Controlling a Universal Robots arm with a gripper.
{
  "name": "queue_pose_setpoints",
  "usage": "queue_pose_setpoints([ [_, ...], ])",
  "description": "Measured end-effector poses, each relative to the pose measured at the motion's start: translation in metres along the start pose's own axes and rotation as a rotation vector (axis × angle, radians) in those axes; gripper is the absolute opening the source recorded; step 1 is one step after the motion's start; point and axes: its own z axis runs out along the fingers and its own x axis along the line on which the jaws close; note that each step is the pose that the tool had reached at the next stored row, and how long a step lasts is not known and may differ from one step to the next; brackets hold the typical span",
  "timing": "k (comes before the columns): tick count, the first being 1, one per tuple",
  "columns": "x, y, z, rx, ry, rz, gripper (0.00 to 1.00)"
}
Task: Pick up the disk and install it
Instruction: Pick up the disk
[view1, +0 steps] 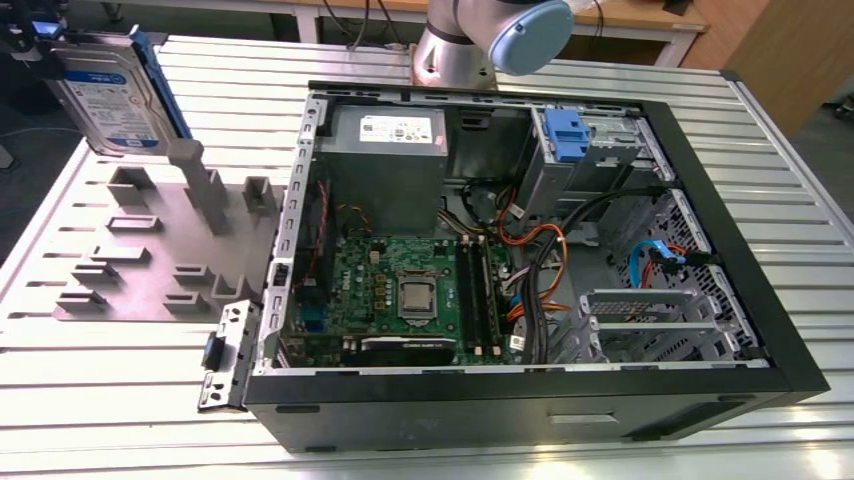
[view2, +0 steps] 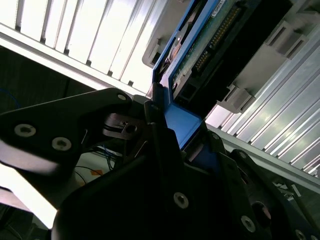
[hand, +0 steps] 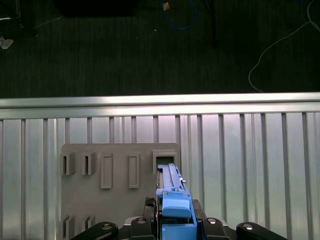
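The disk, silver-grey with a white-and-blue label and blue side rails, stands upright at the exterior view's far left, over the grey slotted rack. My gripper is shut on its upper end. In the first wrist view the disk shows edge-on, its blue rail between my black fingers, with a rack slot just beyond its far end. The second wrist view shows the disk's circuit-board side and connector. I cannot tell whether its lower end touches the rack.
An open black computer case lies on the slatted metal table at the exterior view's right, showing a motherboard, cables and a drive bay with a blue latch. The arm's base stands behind the case. The floor lies beyond the table's edge.
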Motion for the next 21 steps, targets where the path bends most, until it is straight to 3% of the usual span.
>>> queue_pose_setpoints([
  [21, -0.0002, 0.0001, -0.0051, 0.0001, -0.0001, 0.000, 0.36],
])
